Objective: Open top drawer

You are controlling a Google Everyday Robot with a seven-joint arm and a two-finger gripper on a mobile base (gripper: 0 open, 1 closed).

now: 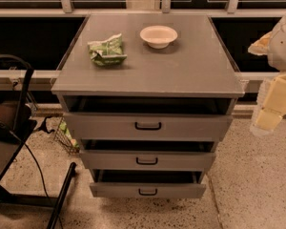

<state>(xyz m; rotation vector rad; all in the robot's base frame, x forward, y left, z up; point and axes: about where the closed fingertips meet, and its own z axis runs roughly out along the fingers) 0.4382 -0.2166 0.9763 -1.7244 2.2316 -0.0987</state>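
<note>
Filling the middle of the view, a grey cabinet (148, 70) stands on a speckled floor (250, 175). Its top drawer (100, 126), the widest front, sits right under the cabinet's top slab, with a dark gap showing above its upper edge. The narrower middle drawer (109, 160) and the bottom drawer (114, 190) lie below it. The pale gripper (268, 118) hangs at the right edge, level with the top drawer and well apart from it; it is spread wide open. On the slab lie a crumpled green bag (107, 50) and, near it, a white bowl (158, 36). A small black handle (148, 126) marks the top drawer's centre.
</note>
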